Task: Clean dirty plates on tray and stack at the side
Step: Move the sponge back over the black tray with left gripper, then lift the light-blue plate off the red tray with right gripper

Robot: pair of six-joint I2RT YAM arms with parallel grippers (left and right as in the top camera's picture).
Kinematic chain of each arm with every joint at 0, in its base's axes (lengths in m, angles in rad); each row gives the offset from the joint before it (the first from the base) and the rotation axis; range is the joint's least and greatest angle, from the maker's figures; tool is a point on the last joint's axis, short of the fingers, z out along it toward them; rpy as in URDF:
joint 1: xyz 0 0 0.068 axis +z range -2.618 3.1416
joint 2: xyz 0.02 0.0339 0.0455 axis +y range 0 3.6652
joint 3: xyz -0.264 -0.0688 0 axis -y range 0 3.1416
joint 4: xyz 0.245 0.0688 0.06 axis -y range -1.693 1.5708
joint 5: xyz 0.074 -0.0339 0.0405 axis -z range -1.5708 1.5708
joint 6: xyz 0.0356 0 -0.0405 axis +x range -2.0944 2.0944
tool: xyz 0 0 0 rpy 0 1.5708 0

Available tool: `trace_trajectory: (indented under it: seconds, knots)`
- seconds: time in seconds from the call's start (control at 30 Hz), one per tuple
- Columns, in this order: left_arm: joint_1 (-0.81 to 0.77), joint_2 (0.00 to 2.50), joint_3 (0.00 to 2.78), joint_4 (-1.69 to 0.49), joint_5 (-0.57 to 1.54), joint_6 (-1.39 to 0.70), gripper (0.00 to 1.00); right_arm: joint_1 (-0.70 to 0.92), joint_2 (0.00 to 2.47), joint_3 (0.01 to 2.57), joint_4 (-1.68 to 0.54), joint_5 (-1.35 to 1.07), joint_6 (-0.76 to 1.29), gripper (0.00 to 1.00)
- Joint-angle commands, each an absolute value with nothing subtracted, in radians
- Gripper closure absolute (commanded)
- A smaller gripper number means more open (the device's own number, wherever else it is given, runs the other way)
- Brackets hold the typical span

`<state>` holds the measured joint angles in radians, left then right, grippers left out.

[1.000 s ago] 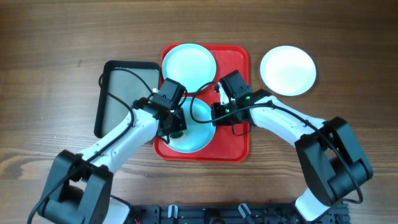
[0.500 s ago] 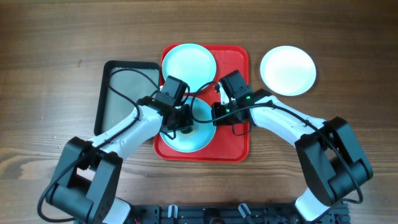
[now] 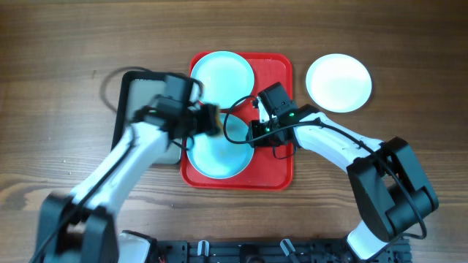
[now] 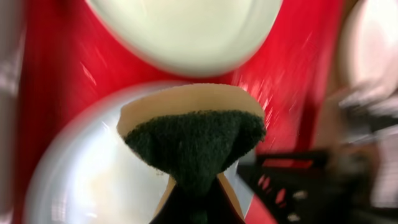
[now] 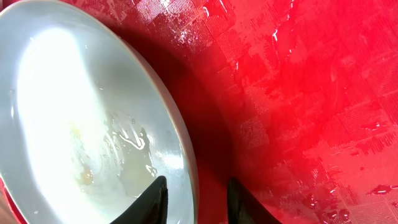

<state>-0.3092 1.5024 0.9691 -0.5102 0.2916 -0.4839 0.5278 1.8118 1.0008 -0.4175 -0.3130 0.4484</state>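
At the 7 o'clock end of the large red rectangular plastic tray (image 3: 274,172) lies a pale mint-blue round plate (image 3: 219,153) with a yellowish smear on its wet face, so scrubbing looks to be the step just done. The left pincer (image 4: 194,200) is clamped on a tan sponge with a dark green scouring face (image 4: 194,146), poised over that plate's 12 o'clock rim. The right pincer (image 5: 196,200) straddles the rim at 3 o'clock, set narrow; whether it pinches I cannot tell. Next, I judge, the sponge must be carried left to the grey-bottomed black tray and let go. A second mint-blue plate (image 3: 221,75) waits at the tray's 11 o'clock, and a whiter plate (image 3: 338,82) sits off it on the wooden surface (image 3: 409,44) at 2 o'clock. A black tray with grey inside (image 3: 135,98) at 9 o'clock lies under the left arm.
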Motion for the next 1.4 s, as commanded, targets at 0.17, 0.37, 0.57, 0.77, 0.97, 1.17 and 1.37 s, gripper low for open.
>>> trace_trajectory:
  seconds: [0.17,0.37,0.57,0.77,0.97,1.17,1.37]
  knots:
    - [-0.010,1.375,1.000,-0.584,0.181,-0.400,0.96,0.530,1.797,0.992,-0.411,-0.296,0.448,0.96]
    - [0.175,1.377,1.000,-0.607,0.344,-0.319,0.96,0.530,1.797,0.992,-0.404,-0.309,0.448,0.95]
    - [0.236,1.377,1.000,-0.607,0.442,-0.249,0.96,0.519,1.797,0.993,-0.403,-0.285,0.448,0.88]
    - [0.236,1.378,0.999,-0.618,0.486,-0.186,0.96,0.430,1.787,1.033,-0.476,-0.285,0.440,0.94]
    - [0.236,1.390,0.999,-0.607,0.486,-0.186,0.96,0.401,1.755,1.060,-0.540,-0.262,0.366,0.91]
    - [0.236,1.405,0.999,-0.603,0.487,-0.186,0.96,0.395,1.744,1.085,-0.599,-0.223,0.332,0.96]
    - [0.236,1.405,0.999,-0.588,0.487,-0.186,0.96,0.393,1.673,1.218,-0.755,-0.180,0.308,0.90]
